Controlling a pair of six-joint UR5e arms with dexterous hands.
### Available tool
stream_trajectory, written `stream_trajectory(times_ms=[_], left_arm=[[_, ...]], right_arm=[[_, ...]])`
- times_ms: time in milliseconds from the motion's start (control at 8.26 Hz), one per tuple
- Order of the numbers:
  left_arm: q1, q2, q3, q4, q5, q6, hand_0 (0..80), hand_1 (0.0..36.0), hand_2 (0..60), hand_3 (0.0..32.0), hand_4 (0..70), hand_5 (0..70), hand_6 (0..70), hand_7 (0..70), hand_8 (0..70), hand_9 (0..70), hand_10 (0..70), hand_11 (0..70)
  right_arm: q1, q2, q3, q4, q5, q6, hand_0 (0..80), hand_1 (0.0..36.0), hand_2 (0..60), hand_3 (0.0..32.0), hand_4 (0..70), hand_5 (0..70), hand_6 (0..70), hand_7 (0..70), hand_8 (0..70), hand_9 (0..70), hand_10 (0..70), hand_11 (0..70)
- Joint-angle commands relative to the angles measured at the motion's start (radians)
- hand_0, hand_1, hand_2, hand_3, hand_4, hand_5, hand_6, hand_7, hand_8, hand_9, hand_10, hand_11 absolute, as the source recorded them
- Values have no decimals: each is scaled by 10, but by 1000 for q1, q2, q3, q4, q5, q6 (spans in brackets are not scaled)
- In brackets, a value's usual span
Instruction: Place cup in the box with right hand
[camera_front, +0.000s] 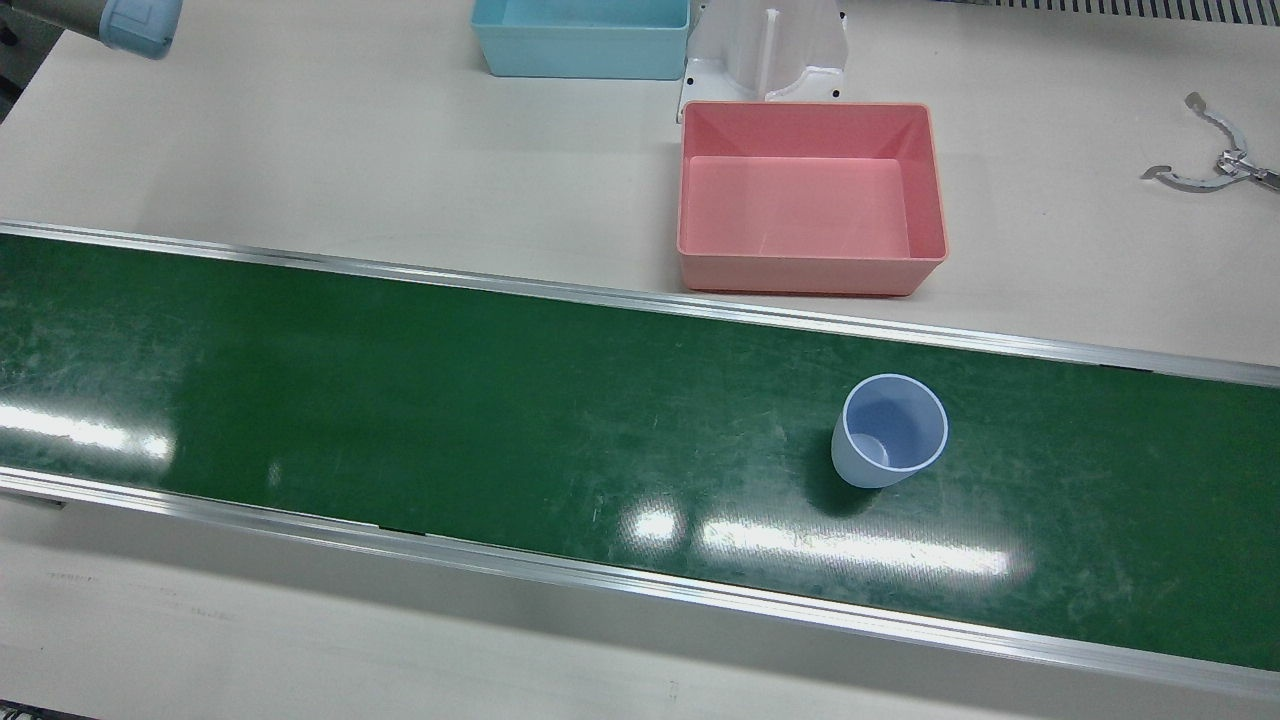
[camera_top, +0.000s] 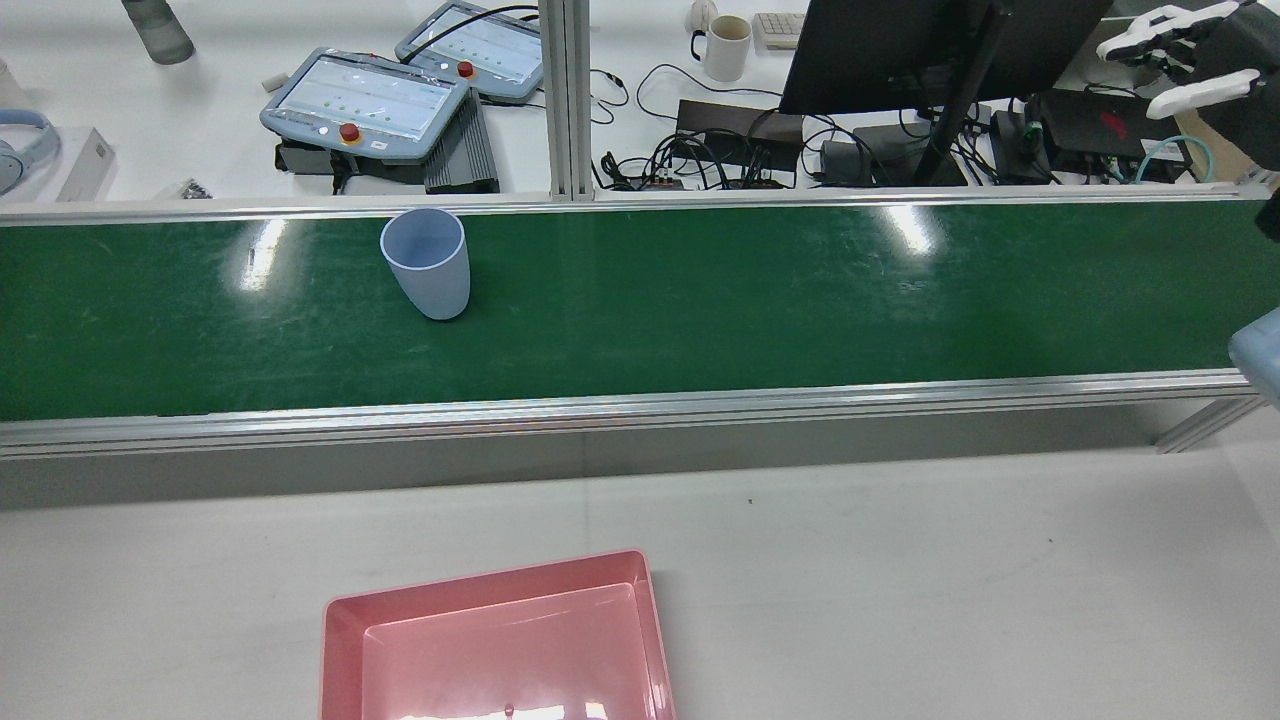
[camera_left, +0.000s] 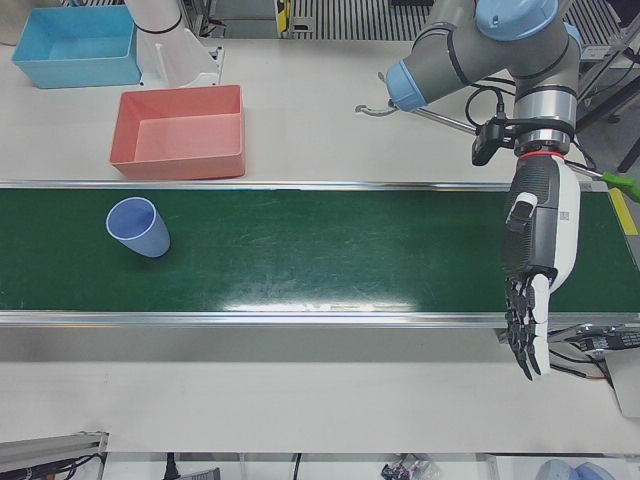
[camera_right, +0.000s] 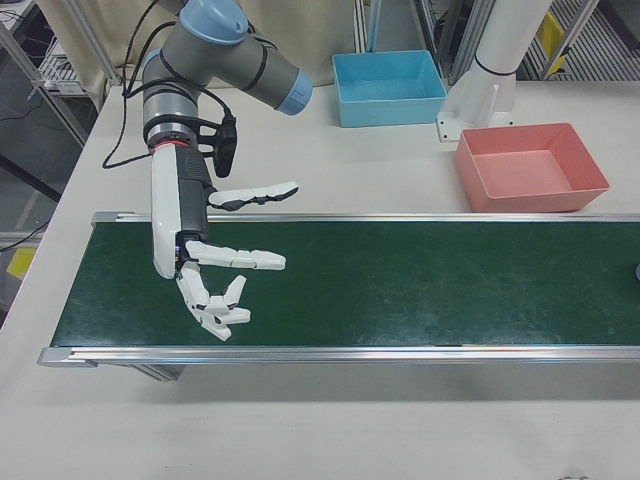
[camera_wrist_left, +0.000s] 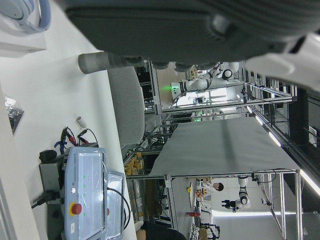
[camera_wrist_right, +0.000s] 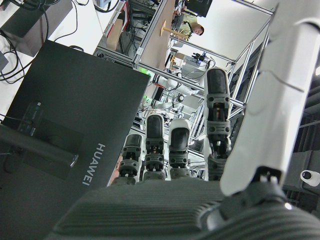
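Right-front view: right hand (camera_right: 215, 275), fingers spread and empty, hangs over the belt (camera_right: 400, 280). Cup (camera_front: 888, 430) stands upright, well away along the belt; probably light, stiff, slick plastic, best wrapped around mid-wall.

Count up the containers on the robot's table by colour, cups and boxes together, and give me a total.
Pink box: 1
Light blue box: 1
Pale blue cup on the green belt: 1
Total: 3
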Motion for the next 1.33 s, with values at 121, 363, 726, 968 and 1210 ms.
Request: stream_trajectory(times_ms=[121,363,726,968,1210], left_arm=[[0,0,0,0,0,0,0,0,0,0,0,0,0,0,0,0,0,0],[0,0,0,0,0,0,0,0,0,0,0,0,0,0,0,0,0,0],[0,0,0,0,0,0,0,0,0,0,0,0,0,0,0,0,0,0],[0,0,0,0,0,0,0,0,0,0,0,0,0,0,0,0,0,0],[0,0,0,2,0,0,0,0,0,0,0,0,0,0,0,0,0,0]], right_arm=[[1,0,-2,-2,0,0,564,109,0,0,497,64,201,700,165,366,121,188],[-1,2,5,-2,0,0,564,110,0,0,497,63,199,700,161,361,118,184],[-1,2,5,-2,0,0,566,110,0,0,489,63,197,700,159,356,116,181],[1,2,3,-2,-2,0,566,110,0,0,492,63,199,700,159,358,117,183],[-1,2,3,-2,-2,0,565,110,0,0,490,63,198,700,158,355,117,182]])
